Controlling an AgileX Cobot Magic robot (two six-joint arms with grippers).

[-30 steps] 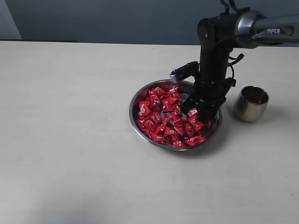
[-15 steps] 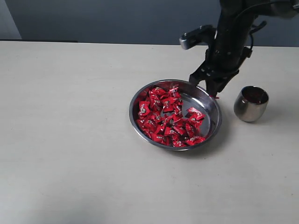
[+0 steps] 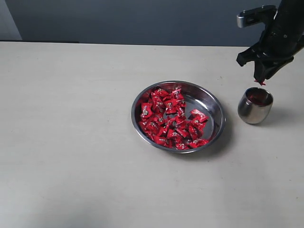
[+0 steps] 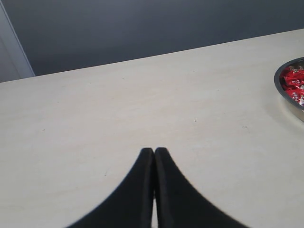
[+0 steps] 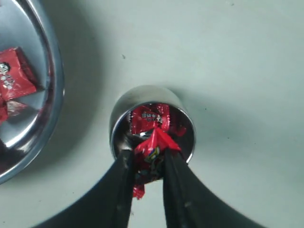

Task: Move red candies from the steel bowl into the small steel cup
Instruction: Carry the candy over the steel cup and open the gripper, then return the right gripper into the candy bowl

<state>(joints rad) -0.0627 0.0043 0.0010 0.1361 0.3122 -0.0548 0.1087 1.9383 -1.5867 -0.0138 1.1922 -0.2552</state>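
The steel bowl (image 3: 214, 105) sits mid-table with a heap of red candies (image 3: 168, 121) in it. To its right stands the small steel cup (image 3: 255, 105), with red candy showing inside (image 5: 149, 118). My right gripper (image 3: 260, 80) hangs just above the cup's mouth, shut on one red candy (image 5: 154, 147) whose wrapper sticks out between the fingertips. In the right wrist view the cup (image 5: 122, 109) lies directly under that held candy. My left gripper (image 4: 154, 151) is shut and empty over bare table, with the bowl's rim (image 4: 281, 90) at the edge of its view.
A pale tabletop (image 3: 71, 142) stretches to the left and front of the bowl. A dark wall (image 3: 118, 19) runs along the table's far edge.
My right gripper lifted out of the bowl with a candy, then travelled right and came over the cup. The left gripper shows no change.
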